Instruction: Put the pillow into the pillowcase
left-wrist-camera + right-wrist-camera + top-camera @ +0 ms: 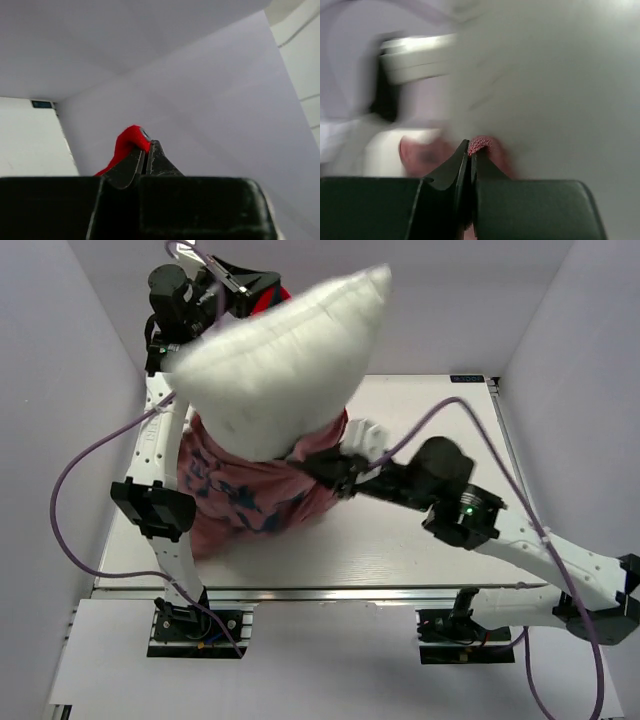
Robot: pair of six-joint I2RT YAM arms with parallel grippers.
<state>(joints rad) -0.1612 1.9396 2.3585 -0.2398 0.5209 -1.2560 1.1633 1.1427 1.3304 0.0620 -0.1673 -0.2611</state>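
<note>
Pillow (285, 360) beside right gripper (338, 472) (pillowcase (240, 495) in its grip)

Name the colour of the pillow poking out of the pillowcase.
The pillow is plain white, clearest in the top external view.

Left blocked, right open
The pillow (285, 360) and pillowcase (240, 495) fill the desk's (380, 550) left side; far right corner lies open.

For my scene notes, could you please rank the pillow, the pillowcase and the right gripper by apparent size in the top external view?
1. pillow: largest, though it is held high, nearer the camera, which flatters it.
2. pillowcase: its visible part is somewhat smaller; the pillow hides some.
3. right gripper: clearly smallest.
</note>
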